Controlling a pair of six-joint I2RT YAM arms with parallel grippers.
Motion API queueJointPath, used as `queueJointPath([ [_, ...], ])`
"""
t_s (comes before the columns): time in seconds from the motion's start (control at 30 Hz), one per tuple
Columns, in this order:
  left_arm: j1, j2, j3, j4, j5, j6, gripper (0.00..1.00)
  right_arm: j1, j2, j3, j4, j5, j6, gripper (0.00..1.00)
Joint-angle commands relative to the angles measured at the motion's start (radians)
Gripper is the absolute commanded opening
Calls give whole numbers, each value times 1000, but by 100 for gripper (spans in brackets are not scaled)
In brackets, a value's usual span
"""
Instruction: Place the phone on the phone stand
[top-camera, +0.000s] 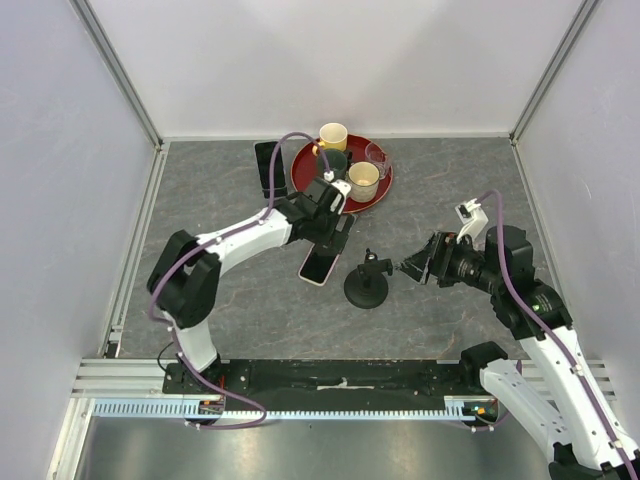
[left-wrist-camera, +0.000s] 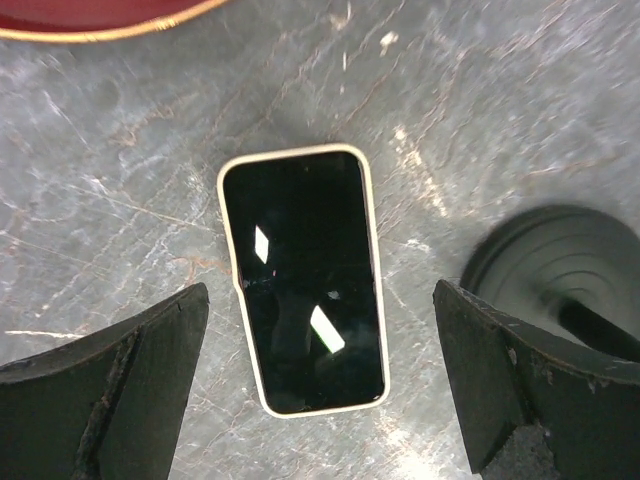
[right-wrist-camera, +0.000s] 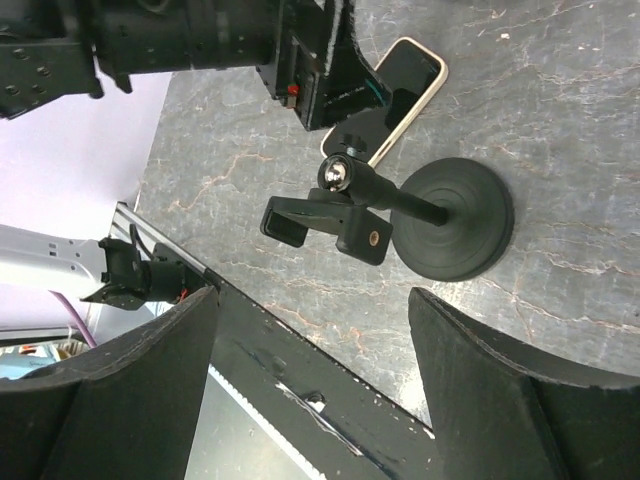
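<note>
The phone (top-camera: 318, 266) is lying flat and screen up on the grey marbled tabletop (top-camera: 450, 180), its pale case edge showing all round the black glass. It is not resting on anything else. Nothing is gripping it.

The left pincer (left-wrist-camera: 320, 290) is hanging directly over the phone with its fingers spread wide. In the left wrist view one finger (left-wrist-camera: 130, 370) is standing off the phone's left long edge and the other off its right, both clear of the case.

The phone stand (top-camera: 366, 288) is standing upright near the phone, at about 4 o'clock from it in the top view. Its round black base is sitting flat on the tabletop and its short post is carrying an empty holder at the top. The two are close but apart.

The right pincer (top-camera: 415, 265) is hovering near the stand at about 3 o'clock from it, pointing toward it. Its fingers are parted wide and are holding nothing, and the right wrist view is framing the stand in the gap between them without contact.

Farther out, at about 12 o'clock from the phone, a red round tray (top-camera: 300, 175) is carrying a yellow mug (top-camera: 333, 135), a cream cup (top-camera: 364, 180) and a clear glass (top-camera: 377, 153). A black rectangular slab (top-camera: 268, 170) is lying just beside the tray's left rim, at about 11 o'clock from the phone.
</note>
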Motion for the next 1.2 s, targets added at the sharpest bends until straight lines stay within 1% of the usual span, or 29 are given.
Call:
queueJointPath([
  [0.0,7,80,77,-112,-27,-31,100,0,-7,36,-51,31,-37,84],
  [0.3,6,178,94,-141,-22,-17,100,0,-12,23,-52,35,-45,84],
  [0.43,4,196,99,-142,25,-24,100,0,-15,24,-55,35,-45,84],
  [0.5,1,201,97,-142,18,-26,100,0,-16,23,-55,36,-43,84],
  [0.57,-1,209,94,-145,-19,-26,100,0,-16,21,-55,35,-43,84],
  [0.7,-2,239,102,-161,-17,-32,100,0,-15,16,-55,36,-45,84],
  [0.73,-2,254,105,-167,-26,-29,98,-2,-13,16,-58,38,-42,84],
  [0.83,-1,268,109,-181,-57,-18,90,1,-15,23,-63,48,-42,85],
  [0.87,-2,274,109,-184,-60,-15,83,0,-12,26,-66,53,-42,85],
  [0.93,-2,279,113,-195,-62,-4,76,0,-6,39,-83,71,-42,85],
  [0.97,-2,281,116,-199,-57,2,68,0,2,42,-86,73,-40,85],
  [1.03,-2,281,117,-201,-47,11,59,0,10,58,-95,76,-46,85],
  [1.07,-1,278,116,-201,-36,14,47,0,14,61,-97,76,-48,85],
  [1.13,-2,264,117,-202,-19,23,32,0,19,79,-106,102,-49,86],
  [1.17,1,256,119,-205,-17,23,17,0,22,87,-114,107,-52,86],
])
